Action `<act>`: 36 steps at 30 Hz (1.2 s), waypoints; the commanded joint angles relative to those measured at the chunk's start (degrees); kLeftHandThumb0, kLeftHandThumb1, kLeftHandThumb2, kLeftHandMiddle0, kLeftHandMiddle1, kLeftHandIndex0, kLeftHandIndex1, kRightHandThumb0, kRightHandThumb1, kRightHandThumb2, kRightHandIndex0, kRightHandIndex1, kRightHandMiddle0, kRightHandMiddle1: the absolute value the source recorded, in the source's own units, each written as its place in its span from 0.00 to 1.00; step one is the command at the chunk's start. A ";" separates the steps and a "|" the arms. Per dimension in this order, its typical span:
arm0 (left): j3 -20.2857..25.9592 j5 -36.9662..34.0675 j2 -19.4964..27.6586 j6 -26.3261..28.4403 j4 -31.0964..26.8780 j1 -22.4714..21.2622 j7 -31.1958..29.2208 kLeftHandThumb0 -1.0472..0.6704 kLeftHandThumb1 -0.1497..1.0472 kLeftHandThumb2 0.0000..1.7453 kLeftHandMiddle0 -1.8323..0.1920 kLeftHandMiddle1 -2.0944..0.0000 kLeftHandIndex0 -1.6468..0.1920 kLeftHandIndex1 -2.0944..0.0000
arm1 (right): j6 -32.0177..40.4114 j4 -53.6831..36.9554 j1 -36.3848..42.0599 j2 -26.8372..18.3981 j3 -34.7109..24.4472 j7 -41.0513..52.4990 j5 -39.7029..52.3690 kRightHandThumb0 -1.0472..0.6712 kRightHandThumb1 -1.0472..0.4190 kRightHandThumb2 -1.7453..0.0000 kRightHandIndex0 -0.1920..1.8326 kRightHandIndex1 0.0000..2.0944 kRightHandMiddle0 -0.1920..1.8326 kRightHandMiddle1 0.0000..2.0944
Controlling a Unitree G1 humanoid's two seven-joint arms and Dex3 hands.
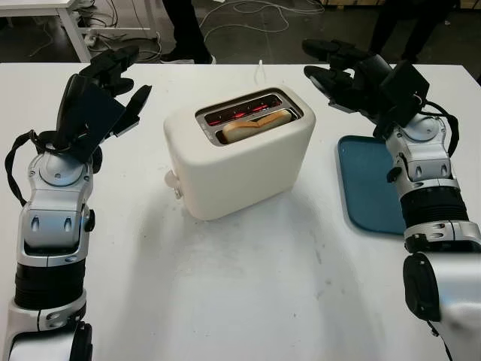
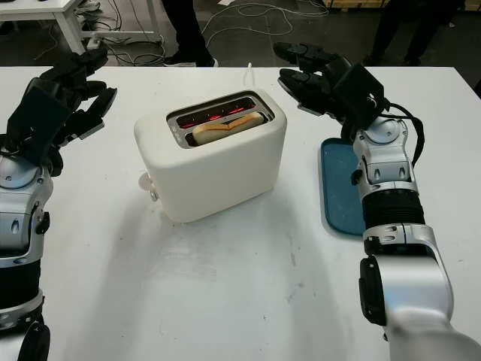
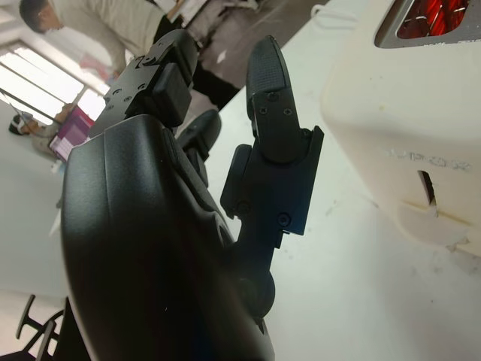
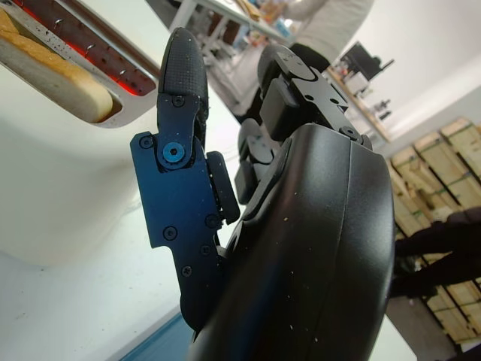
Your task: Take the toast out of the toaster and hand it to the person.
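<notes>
A cream toaster [image 1: 240,158] stands mid-table with a slice of toast [image 1: 255,125] lying in its near slot; the far slot glows red. My right hand [image 1: 338,71] hovers open just right of the toaster's top, apart from it, holding nothing. To the left of the toaster my left hand [image 1: 113,83] is raised, open and empty. The toast's end [image 4: 56,71] shows beside my right hand's fingers [image 4: 180,113]. The toaster's side and lever [image 3: 428,218] appear next to my left hand's fingers [image 3: 274,143].
A blue tray [image 1: 368,184] lies on the white table [image 1: 248,286] at the right, beneath my right forearm. A person's legs [image 1: 184,30] stand beyond the far edge, with cables on the floor. More people [image 3: 98,15] stand in the background.
</notes>
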 commanded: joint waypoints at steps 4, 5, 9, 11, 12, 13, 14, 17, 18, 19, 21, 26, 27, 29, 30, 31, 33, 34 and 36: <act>-0.15 0.30 0.41 0.32 -0.89 0.10 -0.06 0.35 0.89 0.27 0.90 0.60 0.72 0.93 | -0.46 -0.13 0.51 0.16 0.08 0.08 0.38 0.25 0.09 0.77 0.29 0.00 0.29 0.00; -0.19 0.33 0.49 0.25 -0.88 0.09 -0.12 0.35 0.89 0.27 0.90 0.60 0.72 0.93 | -0.48 -0.08 0.49 0.20 0.06 0.12 0.42 0.25 0.09 0.77 0.29 0.00 0.29 0.00; -0.24 0.58 0.62 0.19 -0.62 0.04 -0.03 0.34 0.89 0.27 0.90 0.59 0.71 0.93 | -0.53 0.01 0.47 0.26 0.10 -0.11 0.30 0.24 0.09 0.77 0.29 0.00 0.29 0.00; -0.15 0.34 0.71 0.26 -0.65 0.04 -0.33 0.34 0.89 0.27 0.90 0.59 0.72 0.93 | -0.91 0.42 0.34 0.23 0.12 0.00 0.25 0.24 0.09 0.77 0.29 0.01 0.29 0.00; -0.15 0.30 0.76 0.28 -0.62 -0.02 -0.42 0.34 0.89 0.27 0.90 0.59 0.72 0.93 | -0.86 0.59 0.21 0.23 0.12 0.00 0.25 0.24 0.09 0.77 0.29 0.01 0.29 0.00; -0.17 0.30 0.78 0.30 -0.59 -0.07 -0.44 0.34 0.89 0.27 0.91 0.59 0.72 0.93 | -0.71 0.64 0.12 0.25 0.08 0.01 0.31 0.24 0.09 0.77 0.29 0.01 0.29 0.00; -0.17 0.30 0.77 0.29 -0.56 -0.09 -0.40 0.34 0.89 0.27 0.91 0.59 0.72 0.93 | -0.52 0.64 0.07 0.27 0.02 0.10 0.45 0.24 0.09 0.77 0.29 0.01 0.29 0.00; -0.10 0.21 0.62 0.13 -0.52 -0.08 -0.28 0.35 0.89 0.27 0.91 0.60 0.72 0.93 | -0.52 0.79 0.03 0.34 -0.07 0.01 0.53 0.24 0.09 0.78 0.29 0.00 0.29 0.00; -0.09 0.19 0.56 0.04 -0.49 -0.06 -0.24 0.35 0.89 0.27 0.91 0.60 0.72 0.93 | -0.59 0.86 0.02 0.32 -0.08 -0.01 0.52 0.23 0.09 0.78 0.29 0.00 0.29 0.00; -0.06 0.13 0.53 -0.07 -0.44 -0.04 -0.25 0.35 0.89 0.27 0.91 0.60 0.72 0.93 | -0.66 0.88 0.03 0.30 -0.07 -0.03 0.48 0.23 0.09 0.78 0.29 0.00 0.29 0.00; -0.07 0.14 0.54 -0.06 -0.46 -0.03 -0.23 0.35 0.89 0.27 0.91 0.60 0.72 0.93 | -0.75 0.83 0.06 0.24 -0.07 0.07 0.49 0.23 0.09 0.78 0.29 0.00 0.29 0.00; -0.01 0.08 0.33 0.64 -0.90 -0.06 -0.08 0.35 0.89 0.26 0.91 0.60 0.72 0.93 | -0.21 0.46 0.05 0.21 -0.21 0.32 0.82 0.25 0.09 0.78 0.28 0.00 0.29 0.00; 0.00 0.11 0.35 0.53 -0.85 -0.04 -0.05 0.35 0.89 0.26 0.91 0.60 0.72 0.93 | -0.41 0.52 0.05 0.19 -0.19 0.33 0.77 0.25 0.09 0.78 0.28 0.00 0.29 0.00; -0.10 0.26 0.49 0.39 -0.82 0.00 -0.10 0.35 0.89 0.27 0.91 0.60 0.72 0.93 | -1.04 0.85 0.02 0.21 -0.21 0.54 0.83 0.26 0.09 0.77 0.28 0.00 0.29 0.00; -0.09 0.25 0.49 0.38 -0.84 0.00 -0.11 0.35 0.89 0.27 0.91 0.60 0.72 0.93 | -1.13 0.94 0.00 0.27 -0.27 0.59 0.91 0.26 0.09 0.77 0.29 0.00 0.29 0.00; -0.07 0.27 0.45 0.16 -0.76 0.02 -0.03 0.35 0.89 0.27 0.90 0.60 0.72 0.93 | -1.11 1.04 -0.02 0.34 -0.36 0.60 1.03 0.27 0.09 0.77 0.29 0.00 0.29 0.00; 0.00 0.19 0.48 -0.20 -0.56 0.06 -0.09 0.35 0.89 0.26 0.90 0.60 0.72 0.93 | -0.83 0.94 -0.01 0.39 -0.26 0.26 0.83 0.26 0.09 0.78 0.29 0.00 0.29 0.00; -0.02 0.22 0.55 -0.21 -0.58 0.09 -0.14 0.35 0.89 0.26 0.90 0.59 0.72 0.93 | -0.79 0.85 0.00 0.34 -0.14 0.17 0.66 0.26 0.09 0.77 0.29 0.00 0.29 0.00; -0.09 0.35 0.65 0.10 -0.75 0.11 -0.16 0.35 0.89 0.26 0.90 0.59 0.72 0.93 | -0.71 0.77 0.02 0.29 -0.07 0.27 0.64 0.25 0.09 0.77 0.29 0.00 0.29 0.00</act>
